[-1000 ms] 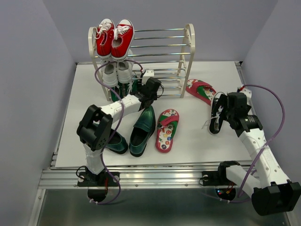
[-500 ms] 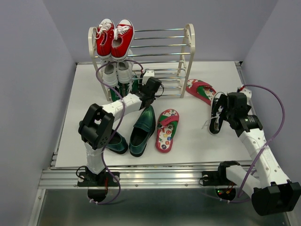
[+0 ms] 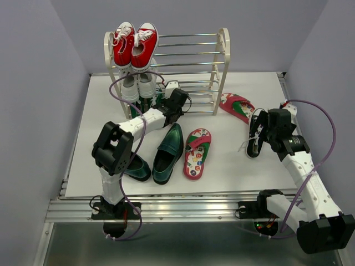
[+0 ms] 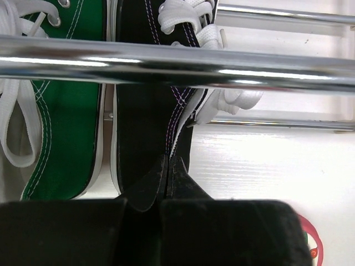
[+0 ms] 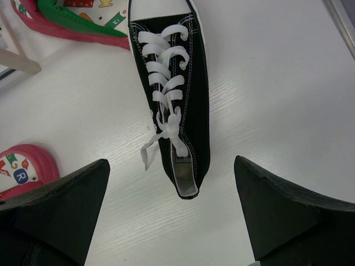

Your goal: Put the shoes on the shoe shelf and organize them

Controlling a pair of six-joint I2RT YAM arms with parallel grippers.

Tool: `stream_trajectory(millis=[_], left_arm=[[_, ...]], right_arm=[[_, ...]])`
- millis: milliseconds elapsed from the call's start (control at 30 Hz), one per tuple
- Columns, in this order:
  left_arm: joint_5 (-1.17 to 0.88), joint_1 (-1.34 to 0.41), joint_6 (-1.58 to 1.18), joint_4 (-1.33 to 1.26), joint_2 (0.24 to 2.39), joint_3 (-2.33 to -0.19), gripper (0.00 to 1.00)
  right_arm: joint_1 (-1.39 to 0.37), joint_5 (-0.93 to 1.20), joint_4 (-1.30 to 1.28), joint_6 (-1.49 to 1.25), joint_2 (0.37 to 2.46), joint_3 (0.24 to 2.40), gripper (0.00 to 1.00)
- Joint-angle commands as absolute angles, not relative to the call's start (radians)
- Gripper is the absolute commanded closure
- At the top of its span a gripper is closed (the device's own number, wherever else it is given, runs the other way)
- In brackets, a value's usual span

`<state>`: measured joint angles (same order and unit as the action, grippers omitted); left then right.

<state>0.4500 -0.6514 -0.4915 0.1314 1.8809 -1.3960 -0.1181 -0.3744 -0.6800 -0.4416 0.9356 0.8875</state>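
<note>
Done: black sneaker (image 4: 138, 111) lies on low tier of shelf (image 3: 223, 50), beside green sneaker (image 4: 61, 111). Left gripper (image 4: 168, 169) closed tight at its heel; whether it pinches rim, cannot tell.

To do: second black sneaker (image 5: 172, 83) on table (image 3: 249, 172), right gripper (image 5: 171, 163) above it, spread wide, empty. Loafers (image 3: 169, 149), flip-flops (image 3: 197, 152) also on table.

Red sneakers (image 3: 135, 44), white sneakers (image 3: 138, 86) fill left of upper tiers. Rod (image 4: 222, 64) crosses just over shelved sneaker, likely obstacle.
</note>
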Motion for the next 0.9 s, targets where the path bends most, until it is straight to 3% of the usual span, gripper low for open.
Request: stream_trajectory(millis=[0, 33, 67, 100, 200, 367, 733, 867], left_arm=[[0.451, -0.64, -0.537, 0.066, 1.855, -1.417, 1.0], [0.454, -0.64, -0.54, 0.074, 1.856, -1.419, 0.95], [0.456, -0.64, -0.541, 0.083, 1.856, -1.422, 0.84], [0.466, -0.64, -0.541, 0.101, 1.855, -1.428, 0.6], [0.479, -0.64, -0.543, 0.113, 1.833, -1.422, 0.37], [0.502, -0.64, -0.54, 0.144, 1.79, -1.414, 0.33], [0.497, -0.704, -0.491, 0.206, 1.568, -1.325, 0.05], [0.506, -0.761, -0.471, 0.239, 1.454, -1.255, 0.04]], right_arm=[[-0.117, -0.393, -0.649, -0.439, 0.925, 0.899, 0.0], [-0.117, -0.393, -0.649, -0.439, 0.925, 0.897, 0.0], [-0.117, -0.393, -0.65, -0.439, 0.927, 0.899, 0.0], [-0.117, -0.393, -0.649, -0.439, 0.927, 0.897, 0.0], [-0.117, -0.391, -0.65, -0.442, 0.923, 0.897, 0.0], [-0.117, -0.385, -0.649, -0.448, 0.913, 0.897, 0.0], [-0.117, -0.377, -0.713, -0.558, 0.907, 0.887, 0.0], [-0.117, -0.4, -0.781, -0.623, 0.965, 0.888, 0.0]])
